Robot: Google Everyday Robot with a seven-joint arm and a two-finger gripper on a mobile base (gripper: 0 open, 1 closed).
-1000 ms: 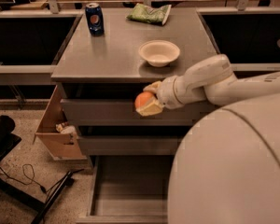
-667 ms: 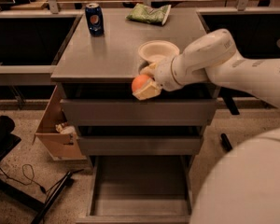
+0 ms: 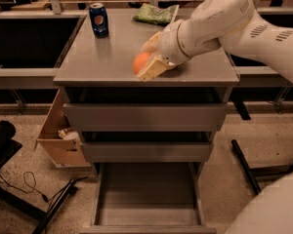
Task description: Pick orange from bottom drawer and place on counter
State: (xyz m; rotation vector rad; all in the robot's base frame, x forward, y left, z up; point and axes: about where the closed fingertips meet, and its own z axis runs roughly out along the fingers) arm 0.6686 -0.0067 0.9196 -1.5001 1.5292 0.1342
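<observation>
My gripper (image 3: 145,62) is shut on the orange (image 3: 140,62) and holds it over the front middle of the counter (image 3: 102,57), the grey top of the drawer cabinet. I cannot tell how near the orange is to the surface or if it touches. The white arm (image 3: 219,18) reaches in from the right and hides the white bowl behind it. The bottom drawer (image 3: 149,194) is pulled open below, its flat floor bare.
A blue soda can (image 3: 98,19) stands at the back left of the counter. A green bag (image 3: 155,13) lies at the back middle. Two shallower drawers (image 3: 145,116) are slightly open. A cardboard box (image 3: 58,135) sits on the floor at left.
The gripper has carried the orange up from in front of the top drawer to over the counter. The arm now covers the white bowl.
</observation>
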